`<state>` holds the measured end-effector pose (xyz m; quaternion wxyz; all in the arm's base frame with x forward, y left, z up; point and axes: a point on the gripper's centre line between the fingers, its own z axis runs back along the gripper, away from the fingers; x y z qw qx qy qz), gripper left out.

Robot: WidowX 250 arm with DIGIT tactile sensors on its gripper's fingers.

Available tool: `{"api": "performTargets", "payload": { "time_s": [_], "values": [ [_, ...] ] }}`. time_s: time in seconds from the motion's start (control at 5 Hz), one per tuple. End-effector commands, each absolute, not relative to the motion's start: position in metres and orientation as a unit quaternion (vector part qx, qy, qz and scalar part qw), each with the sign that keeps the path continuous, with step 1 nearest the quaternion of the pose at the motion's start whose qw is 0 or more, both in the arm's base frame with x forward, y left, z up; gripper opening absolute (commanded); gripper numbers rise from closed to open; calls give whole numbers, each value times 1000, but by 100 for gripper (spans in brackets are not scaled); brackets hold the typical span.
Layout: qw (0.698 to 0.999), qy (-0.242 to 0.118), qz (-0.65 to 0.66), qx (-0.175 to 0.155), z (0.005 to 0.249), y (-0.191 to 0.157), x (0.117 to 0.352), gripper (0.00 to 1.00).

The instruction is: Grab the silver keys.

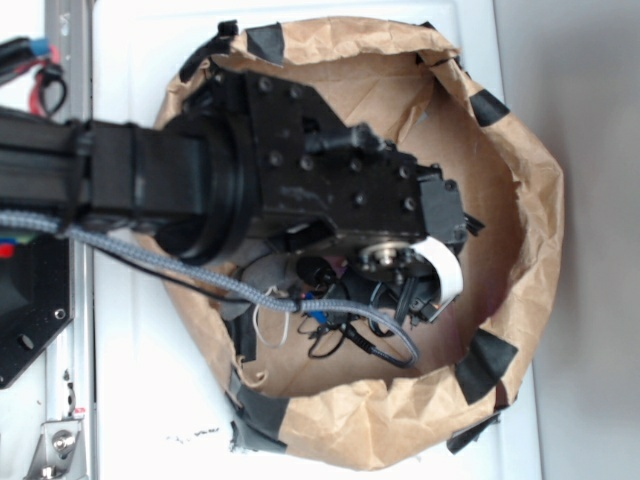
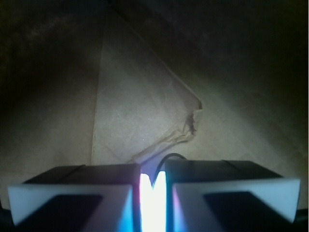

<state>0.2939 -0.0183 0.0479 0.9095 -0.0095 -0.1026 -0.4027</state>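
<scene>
Exterior: arm (image 1: 250, 170) over paper bag (image 1: 520, 250) on table (image 1: 130, 390); claw hidden. Wrist: claw (image 2: 153, 198) pressed nearly together above brown paper; keys unseen.

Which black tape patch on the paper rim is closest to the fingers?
The big patch on the lower-right rim, just past the fingers; the others sit farther round.

Robot lab: taped paper bin (image 1: 520, 300), bench rig.
</scene>
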Motion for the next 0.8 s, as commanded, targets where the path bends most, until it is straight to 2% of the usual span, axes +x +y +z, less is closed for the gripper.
{"api": "performTargets", "payload": {
  "time_s": [0.0,0.2,0.4,0.6],
  "values": [
    [906,-134,-402,0,64,-25,299,0],
    [910,-136,-393,0,68,-23,300,0],
    [930,-131,-343,-9,87,-18,300,0],
    [968,-61,-232,-71,134,-9,290,0]
  ]
}}
